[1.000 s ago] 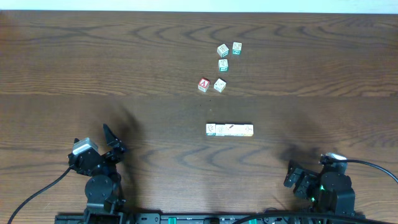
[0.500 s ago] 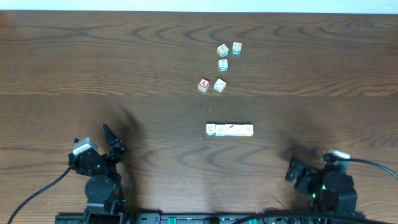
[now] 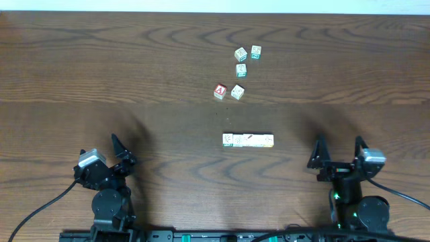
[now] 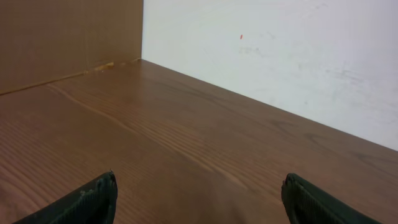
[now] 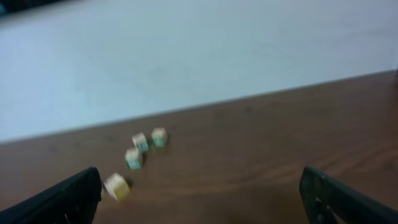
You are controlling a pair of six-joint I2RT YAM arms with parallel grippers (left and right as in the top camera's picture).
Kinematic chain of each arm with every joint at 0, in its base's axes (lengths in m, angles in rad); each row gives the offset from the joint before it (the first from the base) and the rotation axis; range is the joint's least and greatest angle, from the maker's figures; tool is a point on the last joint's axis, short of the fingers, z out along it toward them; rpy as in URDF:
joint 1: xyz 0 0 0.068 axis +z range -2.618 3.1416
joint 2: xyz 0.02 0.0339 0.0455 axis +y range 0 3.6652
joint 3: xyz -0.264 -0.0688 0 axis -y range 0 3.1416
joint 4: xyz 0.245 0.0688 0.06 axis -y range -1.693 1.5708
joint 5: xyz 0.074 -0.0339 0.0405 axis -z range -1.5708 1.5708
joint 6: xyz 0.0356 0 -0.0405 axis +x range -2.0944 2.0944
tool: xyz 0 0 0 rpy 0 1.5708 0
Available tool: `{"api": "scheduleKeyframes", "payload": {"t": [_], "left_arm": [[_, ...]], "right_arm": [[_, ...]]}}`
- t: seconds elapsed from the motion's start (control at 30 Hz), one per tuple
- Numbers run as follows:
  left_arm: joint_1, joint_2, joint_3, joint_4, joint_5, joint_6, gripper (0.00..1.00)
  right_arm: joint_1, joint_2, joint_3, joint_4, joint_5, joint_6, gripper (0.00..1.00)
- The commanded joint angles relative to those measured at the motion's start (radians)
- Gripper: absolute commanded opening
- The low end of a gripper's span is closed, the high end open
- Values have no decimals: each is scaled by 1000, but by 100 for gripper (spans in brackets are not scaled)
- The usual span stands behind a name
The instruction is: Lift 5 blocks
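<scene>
The blocks (image 3: 248,140) lie in a tight straight row of several pale cubes at mid-table, one face showing a reddish stroke. My left gripper (image 3: 122,152) stands open near the front left, well left of the row; in its wrist view (image 4: 199,190) only bare wood lies between the fingers. My right gripper (image 3: 339,146) stands open at the front right, to the right of the row, pointing at the far edge. Nothing sits between its fingers in the right wrist view (image 5: 200,183), and the row is out of that view.
Loose cubes lie beyond the row: a red "A" cube (image 3: 220,91), a pale one beside it (image 3: 237,91) (image 5: 116,186), and three farther back (image 3: 241,70) (image 3: 240,54) (image 3: 256,51). A brown wall panel (image 4: 68,37) and white wall (image 4: 280,56) border the table.
My right gripper has swung round from a tucked pose to point at the far edge, fingers spread wide. The left arm and the blocks have not moved.
</scene>
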Motion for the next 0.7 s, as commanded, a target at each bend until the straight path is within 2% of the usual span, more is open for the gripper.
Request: {"api": "scheduleKeyframes", "payload": {"t": [0.0,0.17,0.37,0.67], "left_arm": [[4,-4,-33,-10,0,21,85],[4,-4,-33,-10,0,21,85],[4,-3,-33,-10,0,21,85],[4,-4,-33,-10,0,21,85]], "right_arm": [[-23,-13,-24,3,-18,-88,99],[-34,-13,-134,13,14,-104,99],[-43,-14,-132,11,1,-164,99],[-40,-13,-132,15,-1,-160,99]]}}
